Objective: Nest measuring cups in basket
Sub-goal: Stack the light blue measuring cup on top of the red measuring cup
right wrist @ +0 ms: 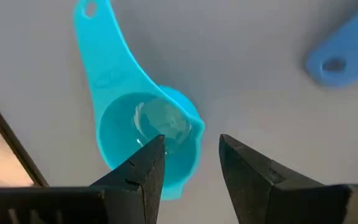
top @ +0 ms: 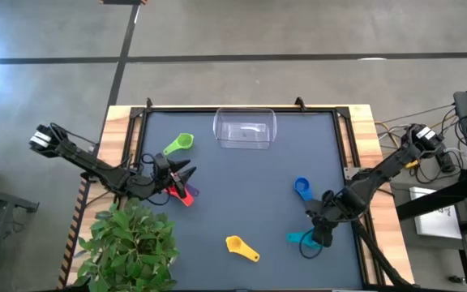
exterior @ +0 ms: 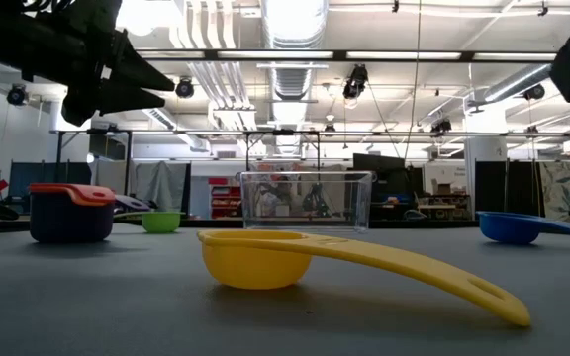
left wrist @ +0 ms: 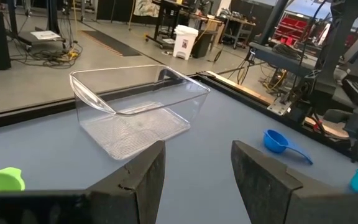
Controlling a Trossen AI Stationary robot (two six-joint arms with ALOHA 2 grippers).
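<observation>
The clear basket (top: 246, 130) stands near the table's far edge. A green cup (top: 179, 146) lies left of it. A purple cup holding orange and red cups (exterior: 70, 211) sits by my left gripper (top: 186, 172), which is open and raised above the table (exterior: 137, 84), pointing toward the basket (left wrist: 138, 106). The blue cup (top: 302, 188), teal cup (top: 302, 238) and yellow cup (top: 242, 246) lie on the near right. My right gripper (right wrist: 191, 146) is open and hovers over the teal cup (right wrist: 148, 137), one finger above its bowl and one outside the rim.
A potted plant (top: 132, 243) stands at the table's near left corner, beside the left arm. A raised frame (top: 242, 109) runs along the table's far edge. Open mat lies in the table's middle, between the basket and the yellow cup (exterior: 265, 259).
</observation>
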